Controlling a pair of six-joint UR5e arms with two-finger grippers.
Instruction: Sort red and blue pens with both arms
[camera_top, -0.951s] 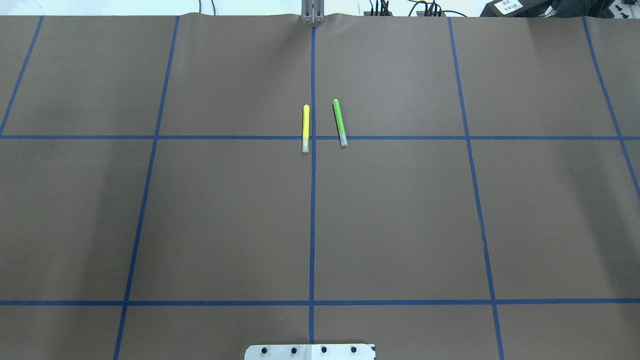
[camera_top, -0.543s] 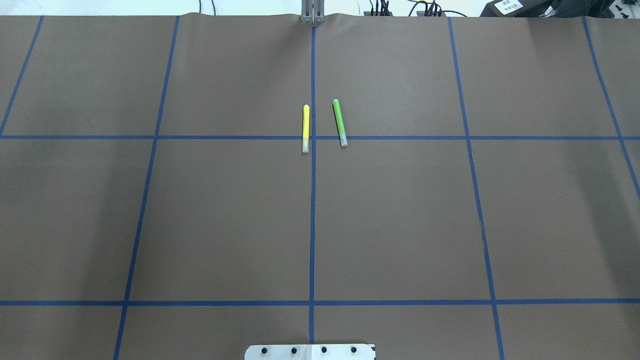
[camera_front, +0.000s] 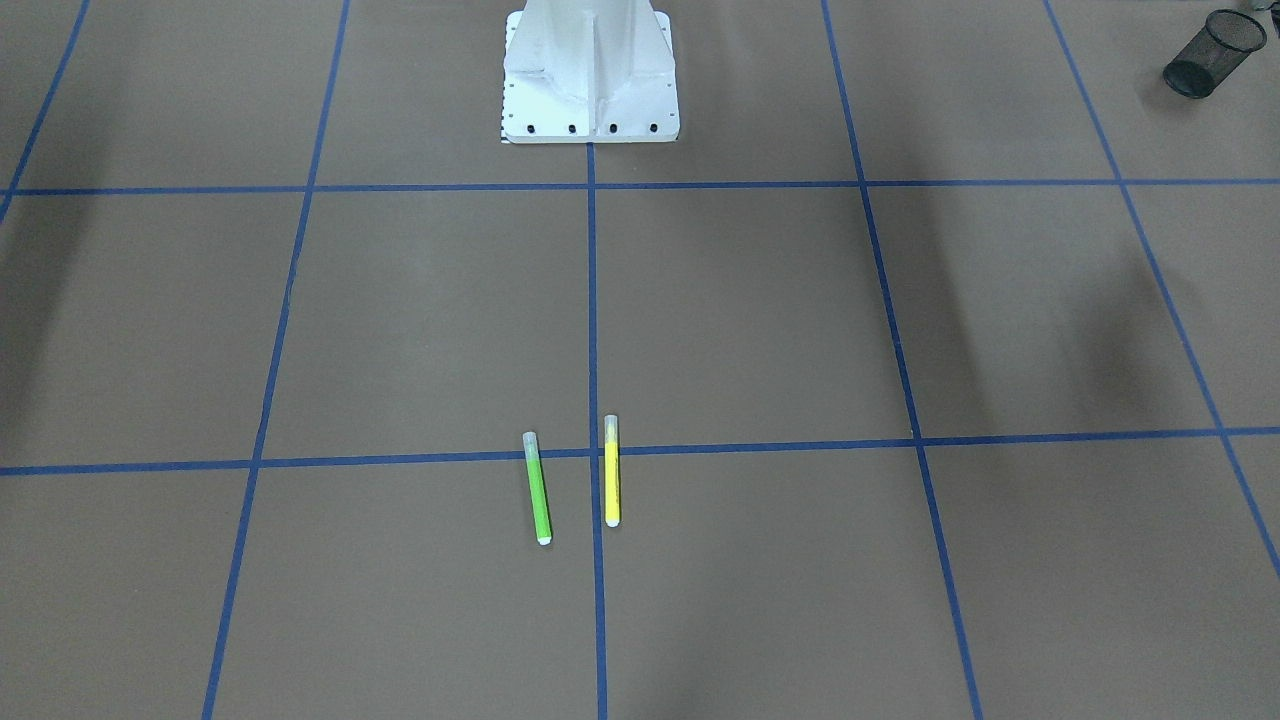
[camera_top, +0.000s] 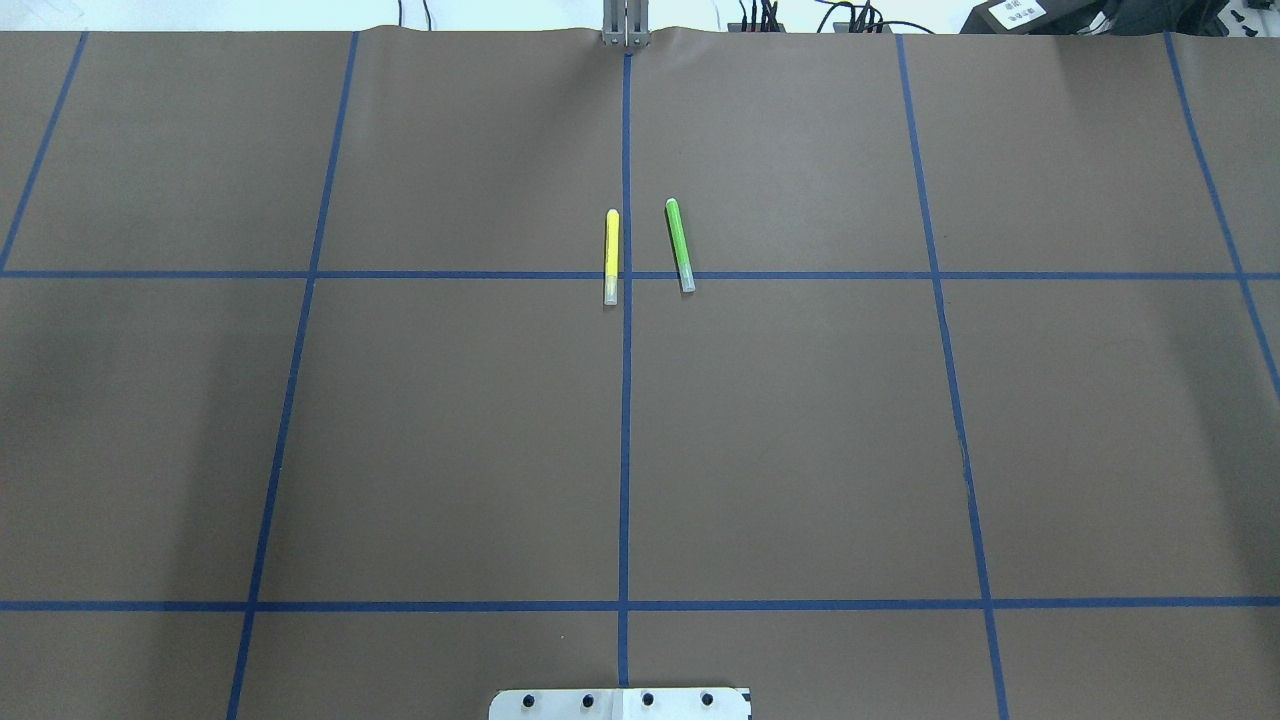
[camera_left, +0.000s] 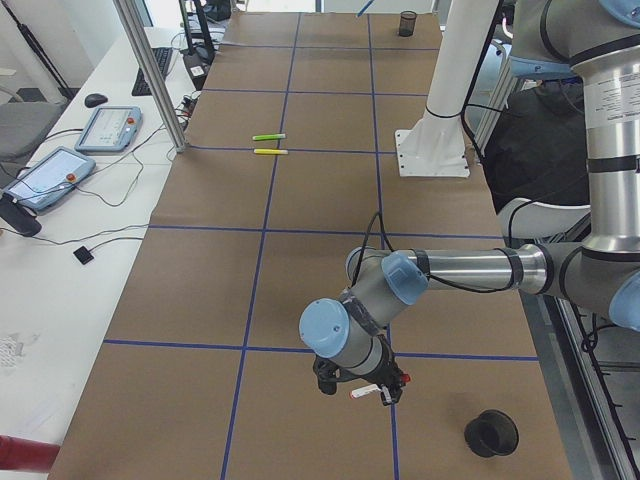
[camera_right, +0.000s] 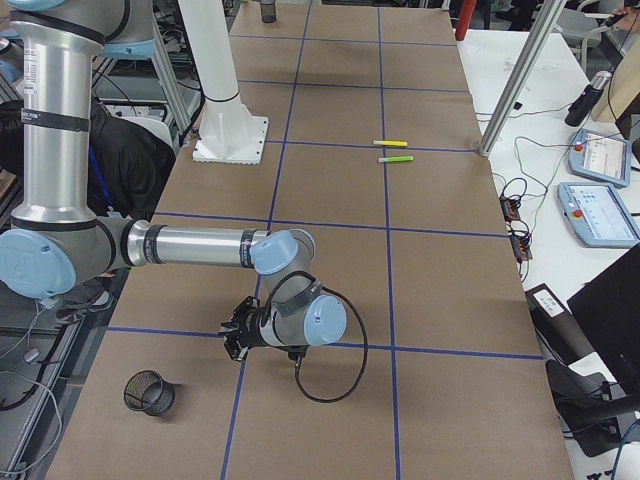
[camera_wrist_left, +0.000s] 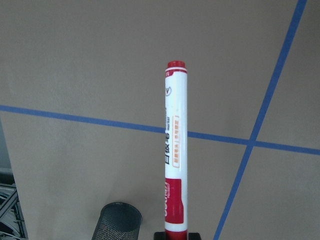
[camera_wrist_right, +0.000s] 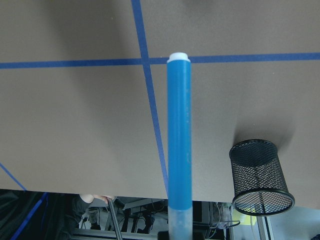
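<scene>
One red marker (camera_wrist_left: 175, 150), one blue pen (camera_wrist_right: 179, 135), two other pens (camera_top: 612, 255) (camera_top: 680, 245), two mesh cups (camera_left: 490, 432) (camera_right: 149, 392). Left gripper (camera_left: 362, 388) clamps the marker's cap, right gripper (camera_right: 237, 337) the pen's, each pointing straight out.

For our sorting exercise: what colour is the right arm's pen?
Blue; the pen shows best in right wrist view.

Nothing seen on the table (camera_top: 450, 430) has moved or changed.

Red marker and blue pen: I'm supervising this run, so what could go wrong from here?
The red marker and blue pen are each gripped at one end only, most of their length sticking out; either might pivot or slip.
Each mesh cup sits off to its pen's side; a misaligned release could miss it.
</scene>
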